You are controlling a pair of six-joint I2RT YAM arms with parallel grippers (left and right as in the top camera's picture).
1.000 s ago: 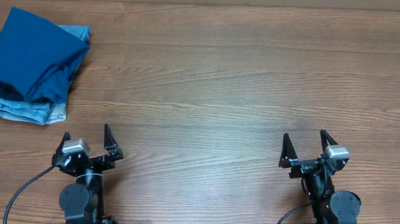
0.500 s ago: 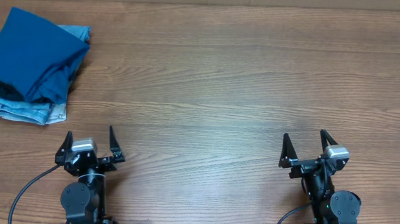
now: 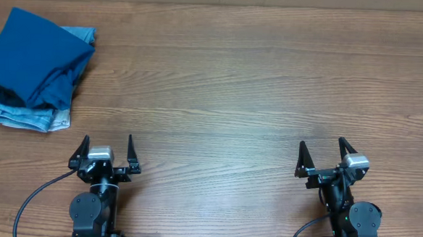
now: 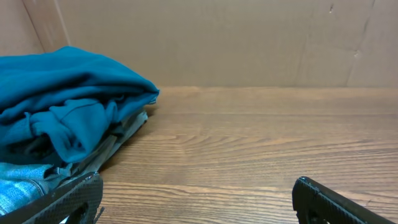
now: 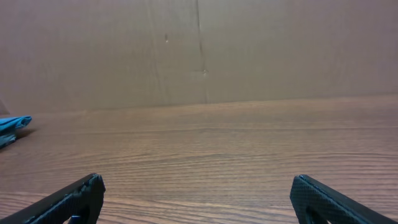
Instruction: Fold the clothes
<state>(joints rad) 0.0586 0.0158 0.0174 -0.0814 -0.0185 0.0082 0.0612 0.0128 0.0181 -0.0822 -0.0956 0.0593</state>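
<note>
The teal-blue shirt (image 3: 33,55) lies bunched and folded on a pile at the table's far left. It also shows in the left wrist view (image 4: 62,99), and a sliver of it shows at the left edge of the right wrist view (image 5: 12,123). My left gripper (image 3: 108,143) is open and empty near the front edge, well below and right of the shirt; its fingers frame bare wood in the left wrist view (image 4: 199,198). My right gripper (image 3: 321,150) is open and empty at the front right, its jaws apart over bare wood in the right wrist view (image 5: 199,196).
Light-blue denim jeans (image 3: 23,114) lie under the shirt, also in the left wrist view (image 4: 18,186). The wooden table (image 3: 235,83) stretches across the view. A cardboard wall (image 5: 199,50) stands behind its far edge.
My left gripper has turned and shifted a little to the right. The right arm and the clothes have not moved.
</note>
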